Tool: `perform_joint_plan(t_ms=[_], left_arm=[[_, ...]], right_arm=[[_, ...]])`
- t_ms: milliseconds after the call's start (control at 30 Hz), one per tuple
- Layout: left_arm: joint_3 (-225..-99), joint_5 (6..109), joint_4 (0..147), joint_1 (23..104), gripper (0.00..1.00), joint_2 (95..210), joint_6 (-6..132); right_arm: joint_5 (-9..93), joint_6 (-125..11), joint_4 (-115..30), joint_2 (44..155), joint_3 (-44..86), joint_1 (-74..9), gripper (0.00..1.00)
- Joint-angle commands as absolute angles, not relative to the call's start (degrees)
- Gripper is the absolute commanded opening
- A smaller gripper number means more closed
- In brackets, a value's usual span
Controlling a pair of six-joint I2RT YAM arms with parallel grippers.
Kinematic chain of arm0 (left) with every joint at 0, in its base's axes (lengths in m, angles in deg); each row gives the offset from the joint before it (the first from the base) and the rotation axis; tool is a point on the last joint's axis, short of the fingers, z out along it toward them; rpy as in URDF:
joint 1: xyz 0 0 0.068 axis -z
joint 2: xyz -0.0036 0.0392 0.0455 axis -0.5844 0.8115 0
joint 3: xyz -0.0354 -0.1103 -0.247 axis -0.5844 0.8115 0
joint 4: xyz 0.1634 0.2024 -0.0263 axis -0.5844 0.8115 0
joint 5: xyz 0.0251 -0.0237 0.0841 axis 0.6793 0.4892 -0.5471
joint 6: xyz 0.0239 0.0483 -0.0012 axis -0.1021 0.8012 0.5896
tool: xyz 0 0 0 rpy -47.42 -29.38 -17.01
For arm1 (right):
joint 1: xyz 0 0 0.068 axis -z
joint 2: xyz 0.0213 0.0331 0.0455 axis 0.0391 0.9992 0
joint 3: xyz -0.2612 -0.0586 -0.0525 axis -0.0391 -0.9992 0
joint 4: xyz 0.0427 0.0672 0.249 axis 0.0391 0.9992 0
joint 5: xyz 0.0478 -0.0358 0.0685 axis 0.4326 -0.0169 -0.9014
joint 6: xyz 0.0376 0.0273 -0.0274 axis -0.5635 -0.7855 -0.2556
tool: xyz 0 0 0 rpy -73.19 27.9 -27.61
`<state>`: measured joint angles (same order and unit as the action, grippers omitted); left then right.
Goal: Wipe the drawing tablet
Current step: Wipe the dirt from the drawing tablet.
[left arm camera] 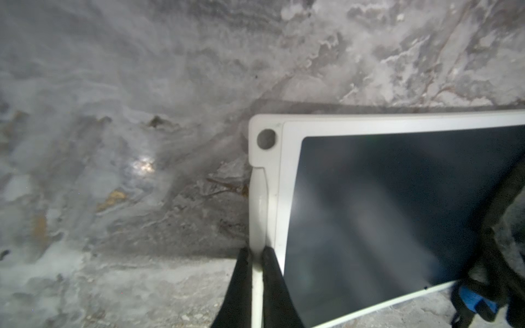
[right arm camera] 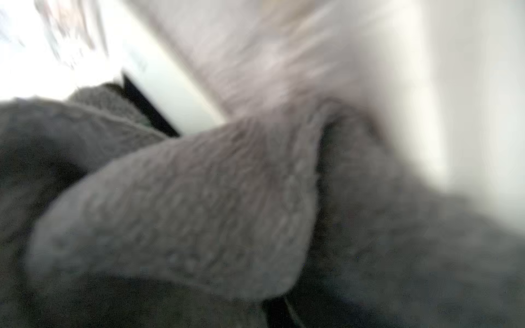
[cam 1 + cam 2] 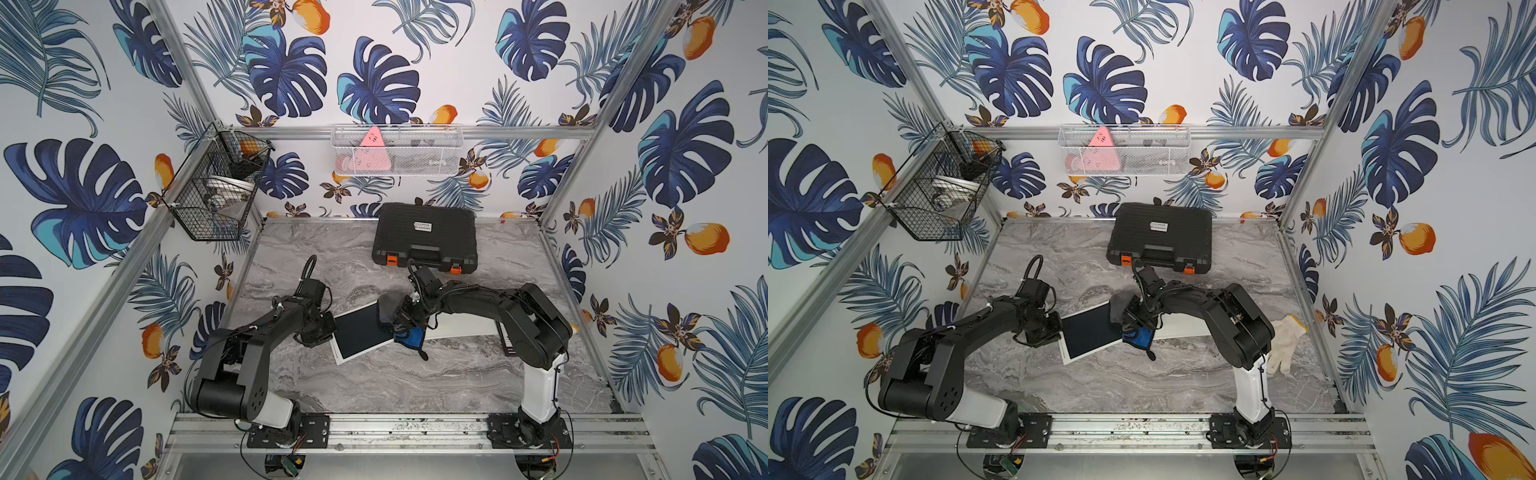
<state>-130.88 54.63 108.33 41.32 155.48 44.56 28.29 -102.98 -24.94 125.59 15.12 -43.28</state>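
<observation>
In both top views, a flat white drawing tablet with a dark screen [image 3: 360,334] [image 3: 1088,332] lay on the grey marble table [image 3: 415,374], on the arms' side of a black plastic case with orange clips [image 3: 424,237]. The right gripper [image 3: 397,323] pinched a fuzzy grey cloth [image 3: 384,311]. The cloth rested on the tablet corner nearest the case.

In the left wrist view, the left gripper [image 1: 257,252] pinched the white stylus at the tablet's edge between two black fingers [image 1: 272,284].

In the right wrist view, the cloth [image 2: 170,213] filled most of the blurry picture. The gripper's tips could not be seen there.
</observation>
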Motion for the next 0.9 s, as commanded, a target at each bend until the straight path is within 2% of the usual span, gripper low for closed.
perform_joint_plan(t_ms=[0,200,367,500,733,867], left_arm=[[-129.09,48.67,110.73,41.36,0.09,157.93,44.14],[-128.54,48.74,110.08,41.38,0.08,157.91,43.75],[-128.87,48.55,110.3,41.36,0.08,158.01,43.83],[-129.13,48.41,110.55,41.38,0.08,158.01,43.82],[-129.67,47.55,111.33,41.38,0.08,158.04,44.09],[-130.01,48.11,111.65,40.86,0.09,156.99,44.06]], right_arm=[[32.1,-101.85,-18.13,127.04,17.88,-46.98,0.0],[28.18,-103.49,-17.85,138.87,32.12,-55.29,0.0],[24.76,-108.55,-23.37,141.97,32.47,-55.88,0.0],[26.43,-107.38,-23.91,137.19,24.67,-50.78,0.0],[32.22,-96.65,-13.82,125.24,14.16,-37.25,0.0],[35.94,-90.33,-7.44,119.01,12.31,-31.6,0.0]])
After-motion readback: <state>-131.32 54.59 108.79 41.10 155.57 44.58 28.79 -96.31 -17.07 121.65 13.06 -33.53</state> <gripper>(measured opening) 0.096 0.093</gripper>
